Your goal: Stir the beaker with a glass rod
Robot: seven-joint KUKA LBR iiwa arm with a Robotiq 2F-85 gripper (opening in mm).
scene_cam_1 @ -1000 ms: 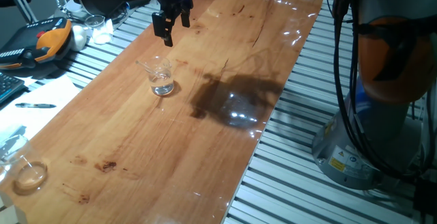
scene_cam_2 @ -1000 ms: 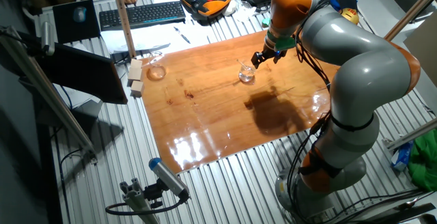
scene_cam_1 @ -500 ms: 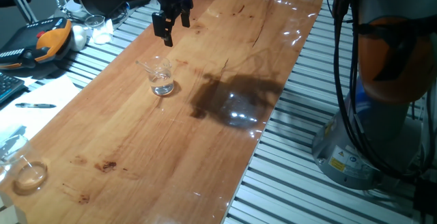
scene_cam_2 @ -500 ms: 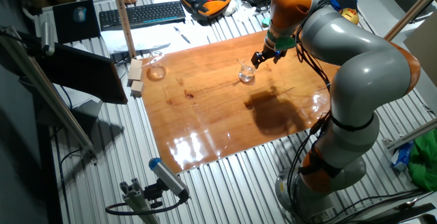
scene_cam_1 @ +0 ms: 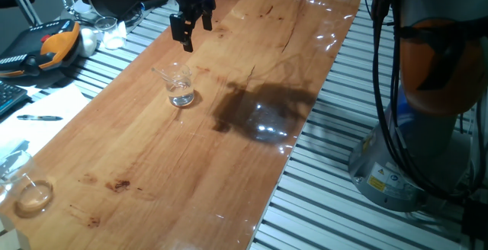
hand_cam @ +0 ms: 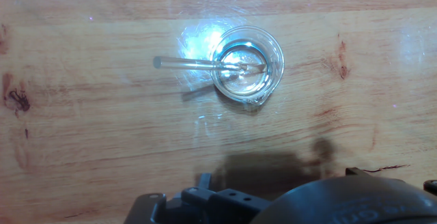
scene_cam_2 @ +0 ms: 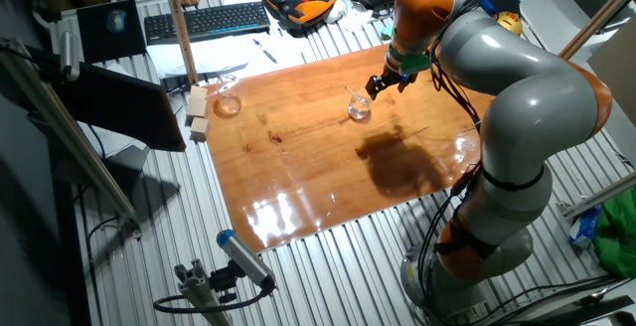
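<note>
My gripper [scene_cam_1: 189,30] hangs empty with fingers parted, above the wooden table [scene_cam_1: 252,67] and just beside the beaker [scene_cam_1: 181,85], not touching it. The glass rod [hand_cam: 198,64] stands in the beaker [hand_cam: 247,72], leaning across the rim; its free end slants out sideways. Thin, smooth, clear glass in shallow clear liquid: likely slippery to pinch.

The table [scene_cam_1: 252,90] is glossy varnished wood with dark knots; the beaker [hand_cam: 246,63] and glass rod [hand_cam: 188,63] are clear, smooth glass; the gripper [scene_cam_1: 191,27] looks matt black, the arm's shell [scene_cam_2: 517,78] smooth grey and orange
</note>
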